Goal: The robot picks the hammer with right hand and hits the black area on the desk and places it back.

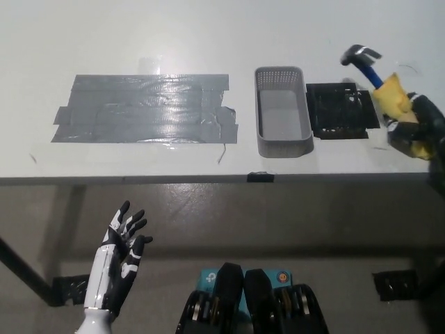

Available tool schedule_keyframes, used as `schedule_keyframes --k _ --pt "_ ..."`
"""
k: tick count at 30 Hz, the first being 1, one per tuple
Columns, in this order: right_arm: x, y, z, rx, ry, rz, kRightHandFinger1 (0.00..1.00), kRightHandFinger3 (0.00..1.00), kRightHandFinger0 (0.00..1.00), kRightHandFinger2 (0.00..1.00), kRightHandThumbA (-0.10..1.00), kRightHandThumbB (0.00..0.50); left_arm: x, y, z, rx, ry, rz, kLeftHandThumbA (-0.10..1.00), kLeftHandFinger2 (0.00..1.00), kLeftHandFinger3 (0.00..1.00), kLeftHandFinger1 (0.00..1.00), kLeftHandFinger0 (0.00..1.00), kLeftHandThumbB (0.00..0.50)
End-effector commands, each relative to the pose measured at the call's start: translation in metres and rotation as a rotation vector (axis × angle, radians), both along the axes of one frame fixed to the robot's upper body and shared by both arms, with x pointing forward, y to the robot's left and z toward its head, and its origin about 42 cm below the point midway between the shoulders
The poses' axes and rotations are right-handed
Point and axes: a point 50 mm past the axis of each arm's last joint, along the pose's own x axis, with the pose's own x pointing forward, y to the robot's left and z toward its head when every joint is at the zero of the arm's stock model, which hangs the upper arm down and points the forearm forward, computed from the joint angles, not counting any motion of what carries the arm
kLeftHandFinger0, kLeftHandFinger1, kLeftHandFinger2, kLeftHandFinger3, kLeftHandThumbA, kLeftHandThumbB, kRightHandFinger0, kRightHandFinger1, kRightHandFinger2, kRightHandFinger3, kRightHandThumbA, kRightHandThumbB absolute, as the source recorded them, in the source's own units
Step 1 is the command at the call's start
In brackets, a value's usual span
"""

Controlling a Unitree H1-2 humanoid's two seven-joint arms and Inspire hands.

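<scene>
At right, the black right hand (416,125) grips the blue-and-yellow-handled hammer (379,80), head seemingly pointing upper-left, beside the small black patch (341,111); the white left hand (118,261) rests open, lower left.

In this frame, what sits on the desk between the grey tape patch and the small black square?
In the head view, the grey mesh tray stands between the tape patch and the black square, close beside the square. It looks empty.
</scene>
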Motion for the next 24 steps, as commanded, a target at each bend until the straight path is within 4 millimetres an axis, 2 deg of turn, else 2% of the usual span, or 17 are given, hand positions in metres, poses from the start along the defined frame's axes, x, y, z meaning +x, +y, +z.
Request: schedule_keyframes --k 1,3,6,7,8,9,10,12,15,17,19,20,21,22,23,24 --pt "0.000 -0.048 0.217 0.416 -0.025 0.465 0.13 0.55 0.00 0.54 -0.10 0.058 0.014 0.001 0.021 0.027 -0.100 -0.019 0.80 0.86 1.00 0.85 0.73 0.000" --pt "0.000 -0.052 0.228 0.393 -0.022 0.461 0.01 0.35 0.00 0.47 -0.10 0.095 0.014 0.001 0.021 0.035 -0.104 -0.020 0.81 0.84 1.00 0.83 0.72 0.000" --pt "-0.001 -0.054 0.234 0.353 0.008 0.470 0.01 0.37 0.00 0.52 -0.10 0.094 0.013 0.001 0.021 0.035 -0.099 -0.020 0.81 0.83 1.00 0.82 0.72 0.000" --pt "0.000 -0.055 0.235 0.328 0.022 0.462 0.05 0.39 0.00 0.58 -0.10 0.106 0.013 0.001 0.020 0.033 -0.101 -0.022 0.80 0.82 1.00 0.82 0.72 0.000" --pt "0.000 -0.054 0.237 0.304 0.048 0.473 0.12 0.43 0.00 0.63 -0.10 0.099 0.014 0.001 0.021 0.032 -0.096 -0.021 0.80 0.82 1.00 0.81 0.72 0.000" --pt "0.001 -0.053 0.238 0.301 0.073 0.491 0.19 0.56 0.00 0.61 -0.10 0.087 0.014 0.001 0.021 0.033 -0.097 -0.020 0.80 0.81 1.00 0.81 0.72 0.000" --pt "0.000 -0.053 0.238 0.269 0.079 0.483 0.20 0.65 0.00 0.61 -0.10 0.096 0.014 0.001 0.021 0.037 -0.100 -0.019 0.80 0.81 1.00 0.81 0.72 0.000" --pt "-0.001 -0.053 0.236 0.214 0.098 0.469 0.23 0.71 0.00 0.67 -0.10 0.124 0.014 0.001 0.020 0.039 -0.092 -0.018 0.80 0.80 0.99 0.80 0.71 0.000" --pt "0.003 -0.051 0.231 0.178 0.132 0.443 0.28 0.75 0.00 0.74 -0.10 0.130 0.015 0.001 0.020 0.041 -0.101 -0.016 0.80 0.78 0.96 0.78 0.69 0.000" --pt "0.004 -0.050 0.228 0.166 0.149 0.436 0.30 0.71 0.00 0.75 -0.10 0.139 0.015 0.001 0.021 0.043 -0.103 -0.016 0.80 0.77 0.95 0.78 0.68 0.000" --pt "0.002 -0.048 0.222 0.083 0.168 0.416 0.36 0.80 0.00 0.77 -0.10 0.151 0.015 0.002 0.021 0.045 -0.105 -0.017 0.79 0.76 0.94 0.77 0.67 0.000" --pt "0.002 -0.048 0.220 0.087 0.173 0.421 0.35 0.79 0.00 0.75 -0.10 0.143 0.015 0.001 0.021 0.046 -0.104 -0.017 0.79 0.76 0.94 0.77 0.67 0.000" --pt "0.002 -0.049 0.218 0.071 0.180 0.414 0.39 0.79 0.00 0.76 -0.10 0.147 0.015 0.001 0.021 0.046 -0.103 -0.020 0.79 0.75 0.94 0.77 0.67 0.000" --pt "0.000 -0.047 0.218 0.025 0.183 0.407 0.48 0.79 0.05 0.83 -0.10 0.172 0.015 0.001 0.021 0.045 -0.103 -0.021 0.79 0.75 0.93 0.77 0.67 0.000" --pt "0.000 -0.047 0.216 0.001 0.191 0.404 0.47 0.78 0.01 0.83 -0.10 0.163 0.016 0.001 0.021 0.043 -0.103 -0.021 0.78 0.75 0.92 0.76 0.66 0.000" --pt "0.000 -0.046 0.216 -0.020 0.198 0.403 0.47 0.82 0.01 0.86 -0.10 0.153 0.016 0.002 0.021 0.045 -0.103 -0.020 0.77 0.74 0.91 0.75 0.65 0.000"
